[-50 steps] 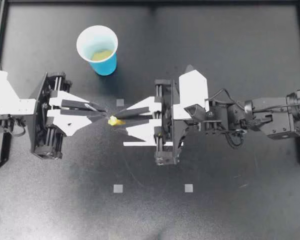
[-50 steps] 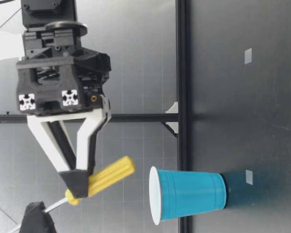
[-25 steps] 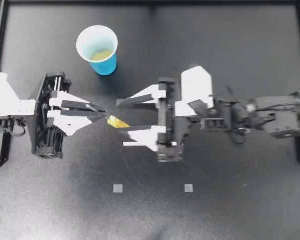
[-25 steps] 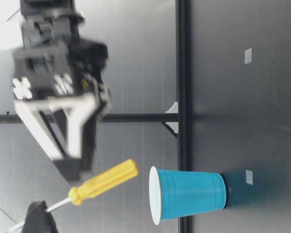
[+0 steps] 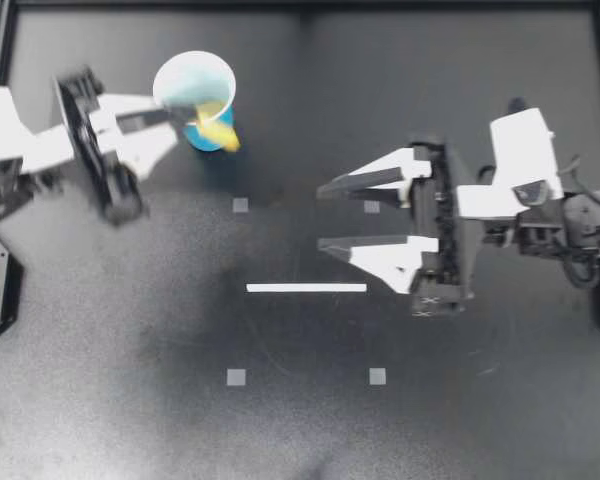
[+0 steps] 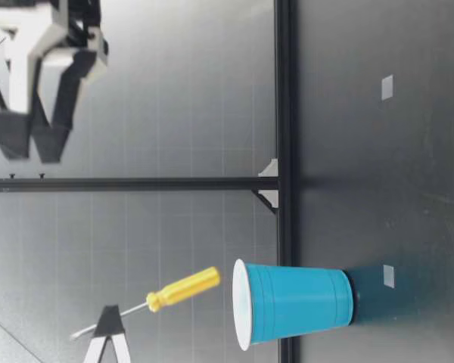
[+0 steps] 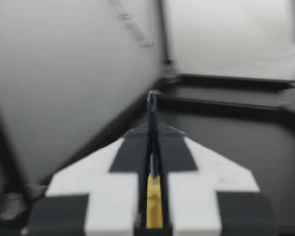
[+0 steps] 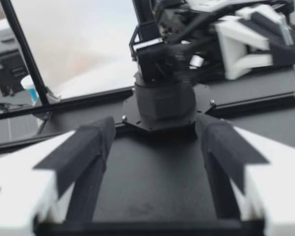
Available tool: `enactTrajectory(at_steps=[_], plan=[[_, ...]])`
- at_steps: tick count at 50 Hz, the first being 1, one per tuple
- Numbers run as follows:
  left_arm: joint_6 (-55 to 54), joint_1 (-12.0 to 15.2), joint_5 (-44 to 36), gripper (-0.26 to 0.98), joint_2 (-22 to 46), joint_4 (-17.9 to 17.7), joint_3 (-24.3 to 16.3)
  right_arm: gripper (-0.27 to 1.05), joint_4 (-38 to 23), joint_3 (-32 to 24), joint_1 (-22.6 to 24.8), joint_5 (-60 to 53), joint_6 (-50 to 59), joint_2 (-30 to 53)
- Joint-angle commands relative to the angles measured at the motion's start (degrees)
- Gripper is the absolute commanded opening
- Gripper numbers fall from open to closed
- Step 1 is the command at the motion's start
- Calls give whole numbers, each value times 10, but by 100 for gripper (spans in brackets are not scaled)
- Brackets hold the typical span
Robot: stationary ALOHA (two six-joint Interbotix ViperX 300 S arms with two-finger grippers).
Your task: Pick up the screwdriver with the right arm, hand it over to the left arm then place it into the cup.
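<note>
The jaws of the left gripper [image 5: 188, 118] were seen clenched on the screwdriver [image 5: 218, 133], pressed almost flat together on its thin metal shaft, with only a sliver of yellow showing in the slit between them in the left wrist view. From table height the screwdriver [image 6: 183, 288] was shown held by the shaft, the bare tip sticking out on one side of the jaws and the yellow handle slanting down on the other, its end just above the rim of the cup [image 5: 208, 140] and not yet inside. That hold was judged deliberate: with the heavier handle lowest, the screwdriver could be expected to slide in handle-first once let go. The cup was found upright on the surface [image 5: 310, 420]. The handle seemed to be over the rim's edge rather than the middle of the mouth, so a little more travel was judged needful before release; a drop from there might strike the rim and tip the light cup. The jaws of the right gripper [image 5: 322, 215] were spread wide and held nothing, well apart from the cup and high above the surface, which was taken to mean that the handover was done and room was being left for the placing. A white strip [image 5: 306, 288] and small grey squares [image 5: 236, 377] were seen lying flat on the surface
</note>
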Motion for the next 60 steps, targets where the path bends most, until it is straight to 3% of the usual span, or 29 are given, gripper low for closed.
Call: enactTrajectory(at_steps=[1, 14, 31, 39, 49, 60], plan=[[4, 33, 0, -1, -4, -4, -8, 68, 0, -1, -4, -10, 1, -17], [5, 83, 14, -1, 25, -4, -9, 68, 0, 0, -4, -11, 1, -11], [-5, 84, 11, 2, 49, -4, -22, 68, 0, 0, -4, -11, 1, -11], [-6, 84, 12, 20, 49, -4, -22, 68, 0, 0, -4, -11, 1, -11], [-22, 84, 15, 51, 49, -4, -25, 68, 0, 0, -3, -12, 2, -11], [-28, 84, 15, 57, 47, -4, -33, 68, 0, 1, -2, -12, 1, -11]])
